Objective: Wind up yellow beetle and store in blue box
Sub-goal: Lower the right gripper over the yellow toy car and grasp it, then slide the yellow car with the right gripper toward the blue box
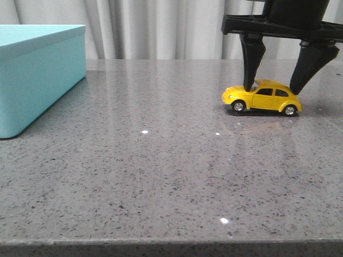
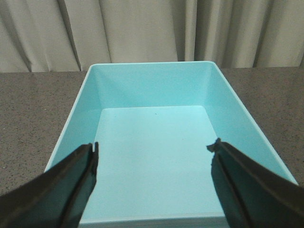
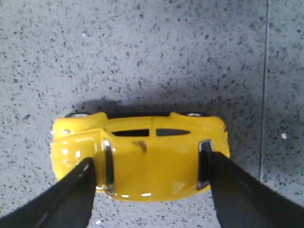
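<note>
Desk: grey speckled stone, bare in the foreground. Beetle stands on all four wheels at the robot's right, side-on, well apart from the box at far left.

Right hand is lowered over the beetle, fingers spread front and rear of the cabin. The wrist view shows the fingers at the windscreen and rear window edges; firm contact cannot be confirmed, and nothing is lifted.

Recommendation: close squarely on the roof ends, keep the wheels pressed to the desk, then draw back in a straight line to wind.

Left hand hangs part open over the box, holding nothing; the box interior is empty
</note>
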Controlling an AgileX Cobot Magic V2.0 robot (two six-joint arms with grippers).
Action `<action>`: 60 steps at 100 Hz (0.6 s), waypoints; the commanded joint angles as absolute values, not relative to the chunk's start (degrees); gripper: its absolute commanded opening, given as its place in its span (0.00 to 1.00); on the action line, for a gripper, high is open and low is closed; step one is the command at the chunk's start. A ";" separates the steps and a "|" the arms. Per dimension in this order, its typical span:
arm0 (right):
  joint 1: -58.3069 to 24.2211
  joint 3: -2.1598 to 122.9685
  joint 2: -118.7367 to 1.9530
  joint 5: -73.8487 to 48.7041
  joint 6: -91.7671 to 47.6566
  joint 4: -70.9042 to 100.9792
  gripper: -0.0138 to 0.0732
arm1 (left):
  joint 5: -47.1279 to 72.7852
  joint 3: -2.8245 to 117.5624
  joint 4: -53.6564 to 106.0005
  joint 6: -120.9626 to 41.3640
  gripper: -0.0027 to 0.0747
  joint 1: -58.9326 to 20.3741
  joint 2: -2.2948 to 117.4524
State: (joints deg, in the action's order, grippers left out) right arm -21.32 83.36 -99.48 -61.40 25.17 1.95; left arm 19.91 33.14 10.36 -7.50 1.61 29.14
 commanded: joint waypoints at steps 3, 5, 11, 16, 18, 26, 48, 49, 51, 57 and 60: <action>-21.15 84.56 -98.16 -60.72 25.15 1.11 0.74 | 15.95 35.37 11.08 -7.41 0.68 1.68 29.73; -21.15 84.56 -98.16 -60.80 25.15 0.79 0.74 | 15.95 35.37 11.08 -7.41 0.68 1.68 29.73; -21.15 84.56 -98.16 -61.33 25.15 -0.50 0.74 | 15.95 35.37 11.08 -7.41 0.68 1.68 29.73; -21.15 84.56 -98.16 -62.06 25.15 -1.84 0.74 | 15.95 35.37 11.08 -7.41 0.68 1.68 29.73; -21.10 84.56 -98.16 -62.24 25.15 -2.40 0.74 | 15.95 35.37 11.08 -7.41 0.68 1.68 29.73; -20.45 84.56 -98.16 -63.72 25.38 -3.78 0.74 | 15.95 35.37 11.08 -7.41 0.68 1.68 29.73; -16.29 84.50 -98.16 -67.71 25.50 -7.75 0.74 | 15.95 35.37 11.08 -7.41 0.68 1.68 29.73; -16.15 84.50 -98.16 -67.97 25.50 -8.08 0.74 | 15.95 35.37 11.08 -7.41 0.68 1.68 29.73; -15.74 84.50 -98.09 -68.29 25.50 -8.73 0.74 | 15.95 35.37 11.08 -7.41 0.68 1.68 29.73; -14.62 84.50 -97.97 -68.90 25.50 -10.32 0.74 | 15.95 35.37 11.08 -7.41 0.68 1.68 29.73; -14.15 84.50 -97.90 -69.18 25.50 -11.47 0.74 | 15.95 35.37 11.08 -7.41 0.68 1.68 29.73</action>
